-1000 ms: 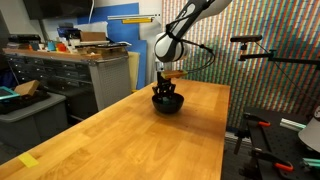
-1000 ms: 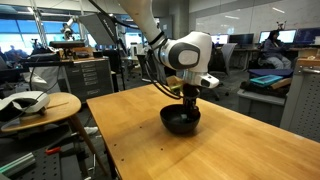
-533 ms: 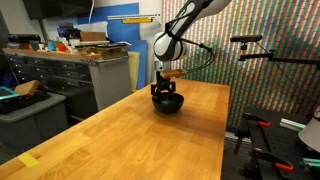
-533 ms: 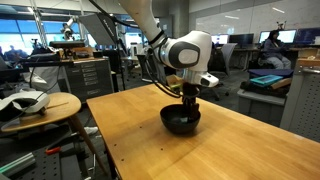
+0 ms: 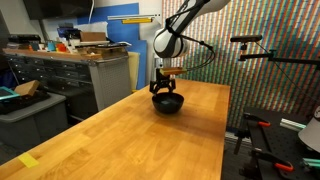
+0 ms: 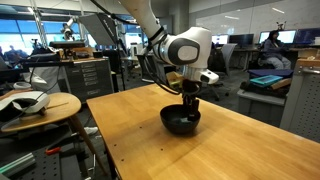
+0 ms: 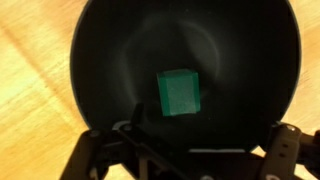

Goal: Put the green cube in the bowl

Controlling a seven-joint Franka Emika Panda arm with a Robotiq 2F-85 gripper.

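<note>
The green cube [image 7: 179, 93] is seen lying near the middle of the bowl [image 7: 100, 60], which is set on the tabletop [image 5: 150, 140]. The claw [image 6: 188, 101] is held released above the bowl, jaws spread.

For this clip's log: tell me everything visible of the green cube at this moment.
The green cube is a small solid block, matte green, with square faces. It lies on the floor of the dark bowl, near the middle, turned slightly askew. Only the bowl touches it; the gripper hangs above, jaws spread wide and clear of it. It can be glimpsed in the second exterior view.
</note>
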